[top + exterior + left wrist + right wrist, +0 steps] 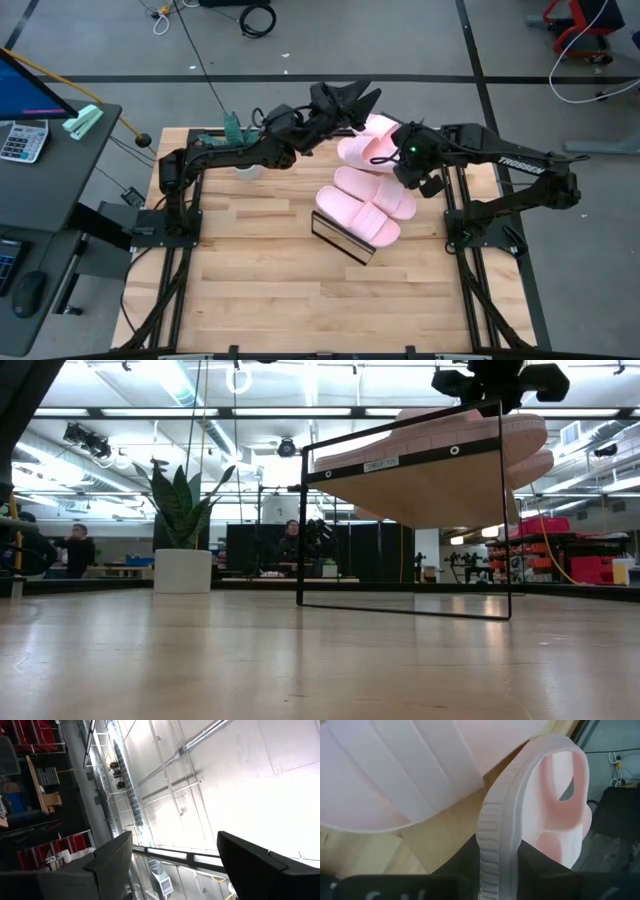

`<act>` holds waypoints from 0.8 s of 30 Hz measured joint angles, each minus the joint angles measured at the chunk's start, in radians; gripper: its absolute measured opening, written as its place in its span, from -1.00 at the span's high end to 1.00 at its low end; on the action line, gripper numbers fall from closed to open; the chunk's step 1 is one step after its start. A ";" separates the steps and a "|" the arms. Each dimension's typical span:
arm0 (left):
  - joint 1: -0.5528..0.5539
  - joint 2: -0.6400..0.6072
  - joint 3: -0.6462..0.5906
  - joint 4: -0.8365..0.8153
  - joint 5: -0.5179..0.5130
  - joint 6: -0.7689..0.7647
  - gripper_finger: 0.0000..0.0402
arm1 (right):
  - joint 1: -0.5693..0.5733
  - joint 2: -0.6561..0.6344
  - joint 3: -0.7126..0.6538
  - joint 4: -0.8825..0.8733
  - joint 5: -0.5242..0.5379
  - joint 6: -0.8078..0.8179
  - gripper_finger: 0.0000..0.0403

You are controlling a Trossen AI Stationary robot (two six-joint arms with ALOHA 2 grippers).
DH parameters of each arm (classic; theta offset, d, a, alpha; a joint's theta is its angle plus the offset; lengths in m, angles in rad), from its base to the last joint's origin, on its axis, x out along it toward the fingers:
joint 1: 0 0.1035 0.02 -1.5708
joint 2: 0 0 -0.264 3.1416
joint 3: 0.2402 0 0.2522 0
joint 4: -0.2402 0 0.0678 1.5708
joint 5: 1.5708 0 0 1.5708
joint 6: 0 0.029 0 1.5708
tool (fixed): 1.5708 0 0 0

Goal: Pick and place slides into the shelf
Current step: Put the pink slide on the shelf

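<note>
Two black jointed arms (250,150) — white "TROSSEN" lettering, apparently — green light on one.

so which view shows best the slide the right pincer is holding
The right wrist view: the held slide fills the middle of the frame, its ribbed sole edge clamped between the right pincer fingers. The high view shows it only partly, under the arm above the shelf. The low view shows mostly sole edges. The left wrist view shows none.

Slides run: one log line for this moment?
left gripper: open, raised, empty | right gripper: shut on slide | shelf: slides on it
</note>
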 joint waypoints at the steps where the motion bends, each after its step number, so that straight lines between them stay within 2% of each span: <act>1: -0.003 0.000 0.000 -0.001 0.000 0.001 -0.46 | 0.000 0.000 -0.004 0.002 0.003 -0.012 0.61; 24: -0.040 0.000 0.000 -0.015 0.019 0.024 -0.46 | -0.002 -0.001 -0.110 0.013 0.013 -0.097 0.60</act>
